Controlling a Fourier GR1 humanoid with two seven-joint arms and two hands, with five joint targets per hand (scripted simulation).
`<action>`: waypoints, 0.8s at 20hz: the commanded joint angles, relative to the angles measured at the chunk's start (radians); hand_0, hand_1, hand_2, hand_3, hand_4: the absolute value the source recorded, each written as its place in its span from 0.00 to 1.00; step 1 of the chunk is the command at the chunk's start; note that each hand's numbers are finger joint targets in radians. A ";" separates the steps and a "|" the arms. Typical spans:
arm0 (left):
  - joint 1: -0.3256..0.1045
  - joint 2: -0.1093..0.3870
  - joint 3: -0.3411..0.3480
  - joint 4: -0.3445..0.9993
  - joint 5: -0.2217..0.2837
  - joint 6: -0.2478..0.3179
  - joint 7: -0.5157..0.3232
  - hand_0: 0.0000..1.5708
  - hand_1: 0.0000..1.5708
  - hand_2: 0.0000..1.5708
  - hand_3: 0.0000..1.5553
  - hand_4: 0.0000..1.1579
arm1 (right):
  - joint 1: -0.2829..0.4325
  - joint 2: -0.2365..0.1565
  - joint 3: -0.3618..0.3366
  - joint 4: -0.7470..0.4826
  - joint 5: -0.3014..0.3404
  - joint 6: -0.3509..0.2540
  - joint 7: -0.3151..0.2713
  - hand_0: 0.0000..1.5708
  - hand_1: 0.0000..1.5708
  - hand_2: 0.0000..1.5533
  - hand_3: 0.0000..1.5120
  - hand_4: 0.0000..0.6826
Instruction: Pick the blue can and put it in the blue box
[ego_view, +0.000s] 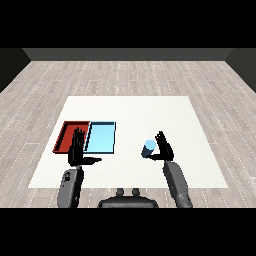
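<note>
Here the small light blue cylindrical can (149, 147) is tilted above the white table (190, 125), held against the palm and thumb of my right hand (163, 147). The flat light blue tray (101, 138) lies well left, touching the red tray (67, 131); my left hand (77, 150) hangs open over them

Bare tabletop (150, 112) lies between the blue can (149, 147) and the light blue tray (101, 137). The left hand (77, 150) stands upright before both trays, overlapping the red tray (67, 131).
</note>
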 joint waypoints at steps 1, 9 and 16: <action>0.036 0.032 0.032 -0.024 0.031 -0.040 -0.006 0.00 0.00 0.00 0.00 0.00 | -0.006 -0.004 0.005 -0.008 -0.002 0.001 0.021 0.00 0.00 0.00 0.00 0.00; 0.051 -0.003 -0.009 -0.056 -0.019 0.017 0.008 0.00 0.00 0.00 0.00 0.00 | 0.005 0.016 0.031 0.048 0.001 0.014 -0.043 0.00 0.00 0.00 0.00 0.00; 0.008 0.058 0.065 0.037 0.046 -0.068 -0.023 0.00 0.00 0.00 0.00 0.00 | -0.062 0.017 0.108 0.099 -0.040 -0.071 -0.040 0.00 0.00 0.00 0.00 0.00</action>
